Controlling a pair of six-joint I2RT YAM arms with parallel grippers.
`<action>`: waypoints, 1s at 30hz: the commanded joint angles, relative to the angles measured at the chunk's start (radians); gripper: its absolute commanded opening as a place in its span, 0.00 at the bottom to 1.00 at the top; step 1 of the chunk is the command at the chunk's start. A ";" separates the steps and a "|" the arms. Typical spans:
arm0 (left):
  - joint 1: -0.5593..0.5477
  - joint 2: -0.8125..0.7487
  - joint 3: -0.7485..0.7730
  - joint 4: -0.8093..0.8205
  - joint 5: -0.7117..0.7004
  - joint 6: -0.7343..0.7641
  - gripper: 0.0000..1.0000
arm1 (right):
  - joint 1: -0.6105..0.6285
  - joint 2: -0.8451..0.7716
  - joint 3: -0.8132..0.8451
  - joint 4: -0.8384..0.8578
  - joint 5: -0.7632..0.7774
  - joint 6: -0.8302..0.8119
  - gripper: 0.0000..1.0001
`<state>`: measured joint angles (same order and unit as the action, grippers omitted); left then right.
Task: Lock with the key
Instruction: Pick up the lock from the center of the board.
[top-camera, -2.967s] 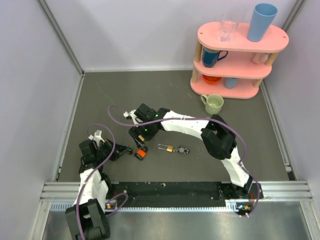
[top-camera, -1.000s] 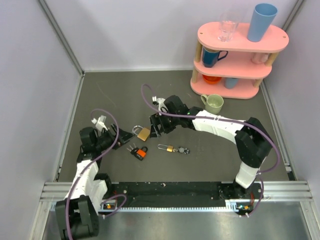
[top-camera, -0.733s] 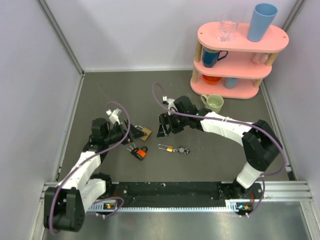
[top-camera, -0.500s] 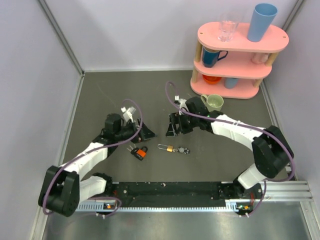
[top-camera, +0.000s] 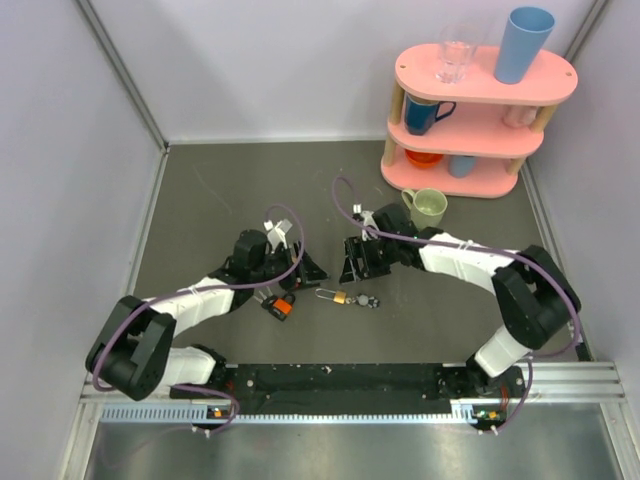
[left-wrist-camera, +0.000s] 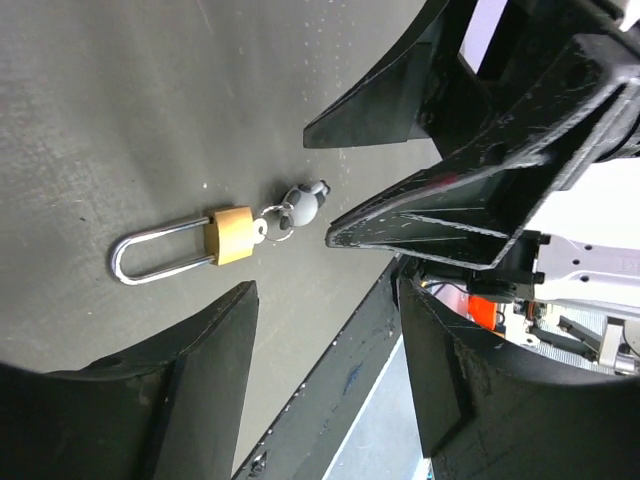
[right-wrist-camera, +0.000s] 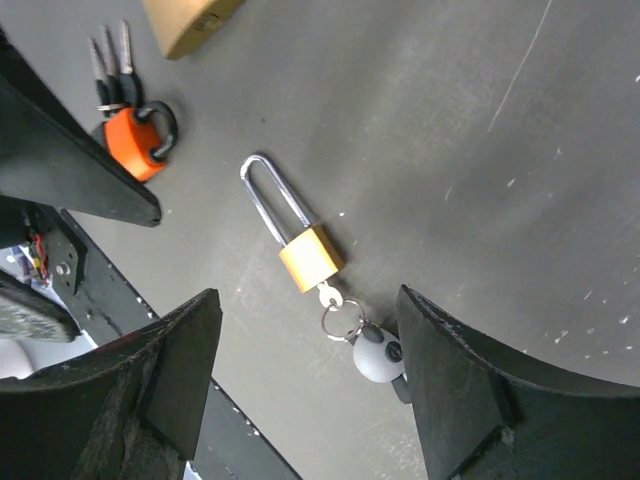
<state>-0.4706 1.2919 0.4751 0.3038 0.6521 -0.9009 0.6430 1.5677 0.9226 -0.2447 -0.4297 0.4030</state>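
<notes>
An orange-and-black padlock (top-camera: 281, 307) lies on the dark table, with the key among a small silver bunch (top-camera: 263, 295) attached to it; the right wrist view shows the padlock (right-wrist-camera: 135, 135) and the bunch (right-wrist-camera: 110, 62) at upper left. My left gripper (top-camera: 304, 270) is open just above and right of them, holding nothing (left-wrist-camera: 325, 300). My right gripper (top-camera: 352, 268) is open over a small brass padlock (right-wrist-camera: 310, 255) with a ring and a grey ball (right-wrist-camera: 376, 355), empty as well (right-wrist-camera: 308, 300).
A large brass padlock (right-wrist-camera: 190, 20) lies beside my left gripper. The small brass padlock (top-camera: 336, 296) sits between both grippers. A pink shelf (top-camera: 485, 110) with cups stands at back right, a green mug (top-camera: 428, 207) before it. A black rail (top-camera: 340, 378) runs along the near edge.
My left arm has swung right toward the table's middle, over the large brass padlock, and its jaws have opened. My right gripper has moved right, above the small brass padlock.
</notes>
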 joint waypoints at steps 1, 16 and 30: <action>-0.003 0.035 -0.026 0.040 -0.039 -0.010 0.62 | -0.005 0.070 0.016 0.028 -0.027 -0.013 0.69; -0.003 0.242 -0.015 0.103 -0.048 -0.003 0.54 | 0.086 0.126 0.002 0.018 -0.076 0.003 0.61; -0.016 0.362 0.108 0.142 0.033 0.040 0.53 | 0.167 0.133 -0.010 0.191 -0.112 0.154 0.60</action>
<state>-0.4732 1.6379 0.5301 0.3977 0.6426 -0.9035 0.8051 1.6985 0.9142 -0.1558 -0.5121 0.5026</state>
